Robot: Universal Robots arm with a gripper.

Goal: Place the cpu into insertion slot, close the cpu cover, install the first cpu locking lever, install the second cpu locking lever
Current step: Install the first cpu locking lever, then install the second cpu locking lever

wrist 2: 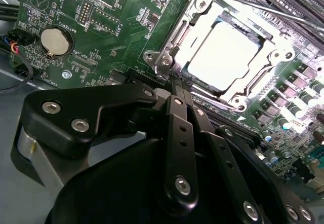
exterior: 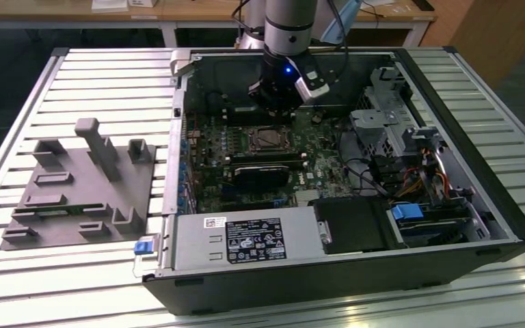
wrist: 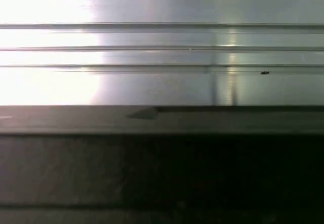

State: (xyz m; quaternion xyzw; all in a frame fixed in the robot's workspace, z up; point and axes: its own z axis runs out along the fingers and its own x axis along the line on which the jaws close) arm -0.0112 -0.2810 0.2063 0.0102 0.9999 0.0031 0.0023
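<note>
Closed on nothing, the tool (wrist 2: 178, 84) is seen in the second wrist view with its two black fingers (wrist 2: 183, 133) pressed together, their tips right at the near edge of the insertion slot (wrist 2: 167, 62). In the exterior view the tool (exterior: 272, 113) is held inside the open computer case (exterior: 354, 273), just above the slot's far side. The slatted metal worktop (exterior: 107, 82) carries the case, and a grey holder block (exterior: 76, 188) is laid on it towards the exterior view's left, well apart from the case. The green motherboard (wrist 2: 126, 11) is mounted on the case floor, with a black card (exterior: 262, 176) standing near the slot. The cpu (wrist 2: 225, 57) is seated flat in the slot, its silver top brightly lit. The cpu cover (wrist 2: 190, 29) is laid down around the chip as a silvery frame. Whether the locking levers are latched cannot be told. A round coin cell (wrist 2: 53, 40) is set on the board, apart from the slot.
</note>
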